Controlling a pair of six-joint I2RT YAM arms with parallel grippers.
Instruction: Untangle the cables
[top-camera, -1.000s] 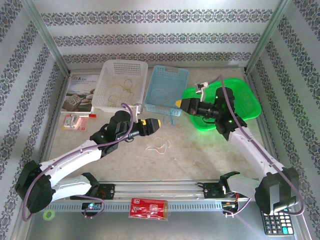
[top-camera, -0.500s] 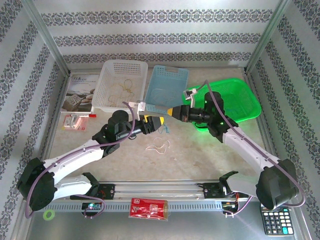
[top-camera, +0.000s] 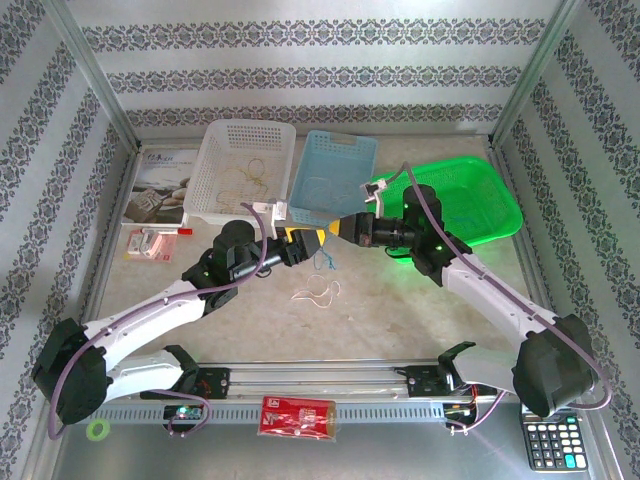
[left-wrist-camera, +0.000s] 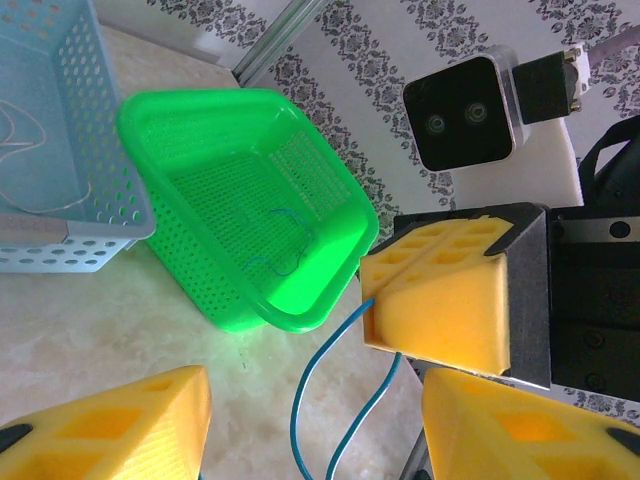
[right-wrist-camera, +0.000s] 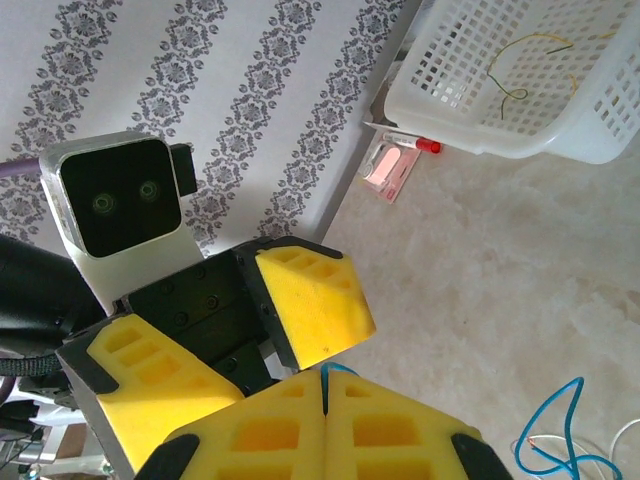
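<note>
Brings the right gripper (top-camera: 333, 229) left, off the green basket (top-camera: 490, 190), to the near edge of the blue basket (top-camera: 335, 150), where its shut tip now sits just in front of the fingers of the left gripper (top-camera: 308, 239). Carries the blue-green cable (top-camera: 322, 260) along, dangling from that tip, further left than a second ago. Narrows the left gripper's jaws a little, though still apart, and shifts that gripper slightly toward the far side.
</note>
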